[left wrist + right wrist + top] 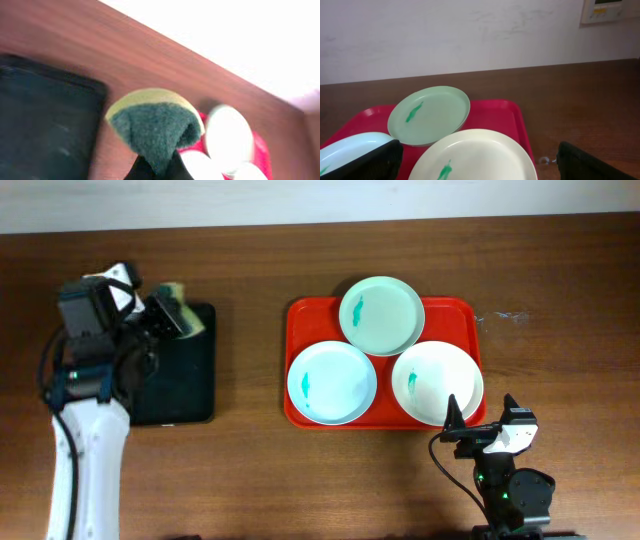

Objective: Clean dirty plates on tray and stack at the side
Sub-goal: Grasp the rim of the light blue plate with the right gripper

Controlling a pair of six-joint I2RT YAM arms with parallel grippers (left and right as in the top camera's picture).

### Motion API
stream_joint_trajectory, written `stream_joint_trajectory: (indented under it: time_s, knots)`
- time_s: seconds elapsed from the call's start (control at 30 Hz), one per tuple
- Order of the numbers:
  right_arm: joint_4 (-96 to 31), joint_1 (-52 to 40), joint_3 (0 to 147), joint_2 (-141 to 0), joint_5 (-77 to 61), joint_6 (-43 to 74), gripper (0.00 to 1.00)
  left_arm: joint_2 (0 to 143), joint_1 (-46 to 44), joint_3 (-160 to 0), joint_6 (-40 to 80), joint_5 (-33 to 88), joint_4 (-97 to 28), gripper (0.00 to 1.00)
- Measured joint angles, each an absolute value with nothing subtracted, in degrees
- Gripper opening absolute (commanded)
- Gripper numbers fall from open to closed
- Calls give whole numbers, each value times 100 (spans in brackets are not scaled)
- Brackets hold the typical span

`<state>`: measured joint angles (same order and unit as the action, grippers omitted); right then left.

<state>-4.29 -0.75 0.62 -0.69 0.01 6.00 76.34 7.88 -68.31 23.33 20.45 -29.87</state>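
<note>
Overhead: three plates lie on one tray (300, 315). The green plate (380, 315) is at its far side, and the blue plate (331, 383) and white plate (437, 383) are side by side nearer. Each carries one teal smear. The right claw (480, 420) is spread and empty, with the white plate just ahead of it at the tray's near rim. The left claw (167, 316) pinches one sponge (180, 295) above the far corner of one black tray (185, 385). All three plates sit well off to its right.

Left wrist: only here does the sponge (155, 122) show fully, with a yellow rim and a dark green scrub face, squeezed between the fingertips (142, 172) at the bottom edge. The black tray (45, 120) lies left of the claw. To its right, three pale blurred plates sit on red, their colours and smears impossible to tell.

Right wrist: two dark fingers (370, 160) stand wide apart with nothing between them. The white plate (480, 150) is straight ahead, the green plate (430, 115) is beyond it, and the blue plate (350, 147) is ahead to the left. This low view adds the pale wall (470, 35).
</note>
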Motion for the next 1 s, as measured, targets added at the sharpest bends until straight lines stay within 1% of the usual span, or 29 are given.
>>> stream_joint_trajectory:
  time_s: [0.07, 0.13, 0.23, 0.27, 0.37, 0.5, 0.53, 0.57, 0.6, 0.63, 0.67, 0.7, 0.77, 0.83, 0.93, 1.0]
  knots:
    - [-429, -75, 62, -69, 1, 600, 98, 7513, 235, -6851, 2294, 2329, -3321, 0]
    - [-429, -75, 62, -69, 1, 598, 98, 7800, -576, -6770, 2285, 2338, -3363, 0]
    - [-429, -75, 62, -69, 1, 598, 98, 8860, -1929, -6654, 2272, 1964, -3249, 0]
    - [-429, -75, 62, -69, 1, 598, 98, 9148, -2182, -6619, 2318, 1933, -3170, 0]
    - [-429, -75, 62, -69, 1, 598, 98, 9998, -2834, -6587, 2580, 1811, -2565, 0]
    - [-429, -75, 62, -69, 1, 593, 98, 10715, -3162, -6576, 3343, 1594, -1940, 0]
    - [-429, -75, 62, -69, 1, 600, 98, 10919, -3208, -6573, 3610, 1542, -1723, 2]
    - [-429, -75, 62, -69, 1, 596, 98, 11091, -3240, -6571, 3782, 1538, -1522, 20]
    - [-429, -75, 62, -69, 1, 598, 98, 11207, -3271, -6571, 3889, 1535, -1420, 56]
    - [-429, -75, 62, -69, 1, 600, 98, 11246, -3299, -6571, 3975, 1540, -1385, 86]
    - [-429, -75, 62, -69, 1, 598, 98, 11244, -3306, -6582, 3942, 1564, -1363, 96]
    - [-429, -75, 62, -69, 1, 600, 98, 11238, -3308, -6635, 3920, 1651, -1347, 99]
    - [-429, -75, 62, -69, 1, 598, 99, 11192, -3288, -6818, 3758, 1778, -1450, 99]
    - [-429, -75, 62, -69, 3, 598, 98, 11048, -3133, -7089, 3684, 1848, -1951, 99]
    - [-429, -75, 62, -69, 1, 600, 98, 10370, -2596, -7461, 3557, 1870, -2644, 99]
    - [-429, -75, 62, -69, 1, 600, 98, 9496, -2025, -7642, 3271, 1706, -3387, 99]
